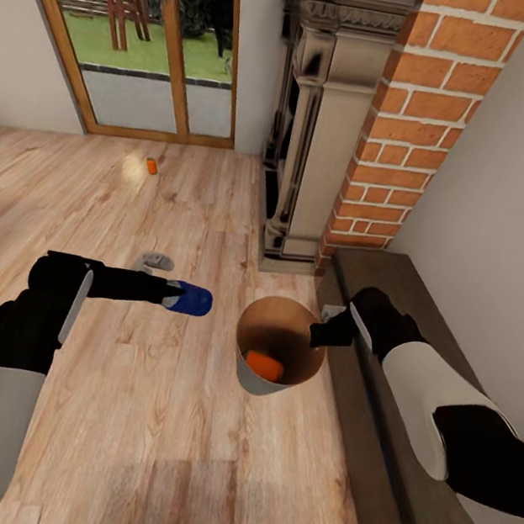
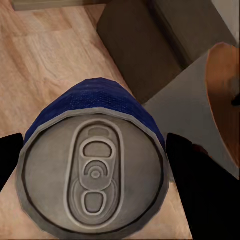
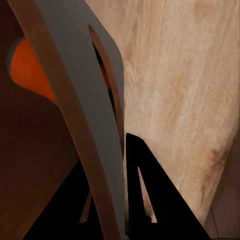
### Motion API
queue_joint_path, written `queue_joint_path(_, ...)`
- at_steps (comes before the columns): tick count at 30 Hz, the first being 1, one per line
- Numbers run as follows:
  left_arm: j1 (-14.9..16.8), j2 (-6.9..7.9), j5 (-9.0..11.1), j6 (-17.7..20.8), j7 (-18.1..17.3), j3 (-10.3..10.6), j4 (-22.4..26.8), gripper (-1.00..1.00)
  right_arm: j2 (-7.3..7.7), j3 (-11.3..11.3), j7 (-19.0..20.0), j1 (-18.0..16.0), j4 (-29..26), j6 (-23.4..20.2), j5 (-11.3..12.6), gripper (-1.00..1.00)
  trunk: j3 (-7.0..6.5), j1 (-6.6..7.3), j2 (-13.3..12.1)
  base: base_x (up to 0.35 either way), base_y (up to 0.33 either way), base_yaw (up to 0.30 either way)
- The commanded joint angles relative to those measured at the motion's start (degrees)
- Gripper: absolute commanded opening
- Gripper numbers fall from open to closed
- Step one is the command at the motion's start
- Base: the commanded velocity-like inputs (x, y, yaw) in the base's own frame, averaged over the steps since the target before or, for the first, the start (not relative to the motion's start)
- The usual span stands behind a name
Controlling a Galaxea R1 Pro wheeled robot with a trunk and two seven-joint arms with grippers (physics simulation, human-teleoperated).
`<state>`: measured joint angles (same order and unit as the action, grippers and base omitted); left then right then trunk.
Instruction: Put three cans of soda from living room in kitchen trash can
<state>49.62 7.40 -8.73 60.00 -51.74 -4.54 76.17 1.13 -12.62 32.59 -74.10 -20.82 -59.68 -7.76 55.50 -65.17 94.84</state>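
While I hold both:
Left gripper (image 1: 178,296): clamped on a soda can (image 2: 95,165).
Right gripper (image 1: 320,335): pinching the bin (image 1: 262,379) rim, one can (image 1: 263,365) inside.

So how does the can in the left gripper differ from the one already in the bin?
The held can is clamped in the left gripper beside the bin, lying sideways with its blue band showing. The can in the bin rests loose on the bottom, only its orange body visible. Both look the same size.
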Motion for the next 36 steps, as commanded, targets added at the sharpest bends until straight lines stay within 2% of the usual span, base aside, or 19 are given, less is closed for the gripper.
queue_joint_path(1,1.61,0.06,-0.23,0.00,-2.00,0.80,-1.67,-1.00,-0.21,0.17,0.24,-0.33,0.55,-0.32,1.36,-1.00,-0.19,0.23,-0.42,0.000,0.000,0.000)
queue_joint_path(3,3.41,0.10,-0.23,0.00,-4.21,1.86,-3.64,-1.00,-0.43,0.13,0.13,-0.52,0.92,-0.32,1.39,-1.00,-0.55,0.67,-1.22,0.000,0.000,0.000)
queue_joint_path(5,6.59,0.10,-0.23,0.00,-7.64,3.16,-7.23,-1.00,-0.86,0.09,0.00,-0.69,1.24,-0.32,1.41,-1.00,-0.90,1.11,-2.02,0.000,0.000,0.000)
queue_joint_path(8,15.30,-0.10,-0.24,0.00,-12.28,5.73,-16.93,-1.00,-2.55,0.06,-0.16,-0.86,2.36,-0.32,1.37,-1.00,-1.44,1.76,-3.22,0.000,0.000,0.000)
queue_joint_path(10,18.50,-0.29,-0.24,0.00,-13.32,7.22,-20.58,-1.00,-3.34,0.05,-0.26,-0.86,3.45,-0.32,1.31,-1.00,-1.80,2.20,-4.02,0.000,0.000,0.000)
queue_joint_path(11,21.46,-0.46,-0.24,0.00,-14.17,8.68,-23.99,-1.00,-3.95,0.05,-0.31,-0.87,4.45,-0.32,1.27,-1.00,-1.80,2.20,-4.02,0.000,0.000,0.000)
queue_joint_path(14,27.41,-0.91,-0.19,0.00,-15.74,10.94,-30.51,-1.00,-5.24,-0.03,-0.92,-0.87,5.88,-0.32,1.22,-1.00,-1.80,2.20,-4.02,0.000,0.000,0.000)
queue_joint_path(16,29.36,-1.25,-0.17,0.00,-16.68,11.51,-32.75,-1.00,-6.02,-0.04,-2.05,-0.87,6.26,-0.32,1.30,-1.00,-1.80,2.20,-4.02,0.000,0.000,0.000)
queue_joint_path(20,30.74,-2.10,-0.20,0.00,-17.58,12.07,-34.82,-1.00,-7.25,-0.04,-3.25,-0.87,6.48,-0.32,1.35,-1.00,-1.80,2.20,-4.02,0.000,0.000,0.000)
queue_joint_path(26,31.32,-2.53,-0.18,0.00,-17.97,15.78,-37.92,-1.00,-7.89,0.02,-3.78,-0.87,6.52,-0.32,1.35,-1.00,-1.80,2.20,-4.02,0.000,0.000,0.000)
queue_joint_path(29,31.43,-3.19,-0.19,0.00,-18.06,16.96,-40.14,-1.00,-7.95,0.04,-3.87,-0.88,6.44,-0.32,1.35,-1.00,-1.80,2.20,-4.02,0.000,0.000,0.000)
queue_joint_path(31,31.46,-3.84,-0.21,0.00,-18.58,18.46,-41.78,-1.00,-7.97,0.07,-3.90,-0.91,6.20,-0.32,1.35,-1.00,-1.80,2.20,-4.02,0.000,0.000,0.000)
queue_joint_path(32,31.48,-4.38,-0.23,0.00,-21.00,22.68,-43.73,-1.00,-7.98,0.11,-4.03,-0.94,5.96,-0.32,1.30,-1.00,-1.80,2.20,-4.02,0.000,0.000,0.000)
queue_joint_path(33,31.49,-4.55,-0.23,0.00,-22.98,25.35,-44.27,-1.00,-7.98,0.12,-4.09,-0.96,5.87,-0.32,1.29,-1.00,-1.80,2.20,-4.02,0.000,0.000,0.000)
queue_joint_path(35,31.49,-4.72,-0.25,0.00,-25.16,27.94,-44.62,-1.00,-8.01,0.13,-4.13,-0.99,5.79,-0.32,1.28,-1.00,-1.80,2.20,-4.02,0.000,0.000,0.000)
queue_joint_path(36,31.53,-4.95,-0.28,0.00,-26.95,30.10,-44.84,-1.00,-8.03,0.13,-4.15,-1.03,5.73,-0.32,1.27,-1.00,-1.80,2.20,-4.02,0.000,0.000,0.000)
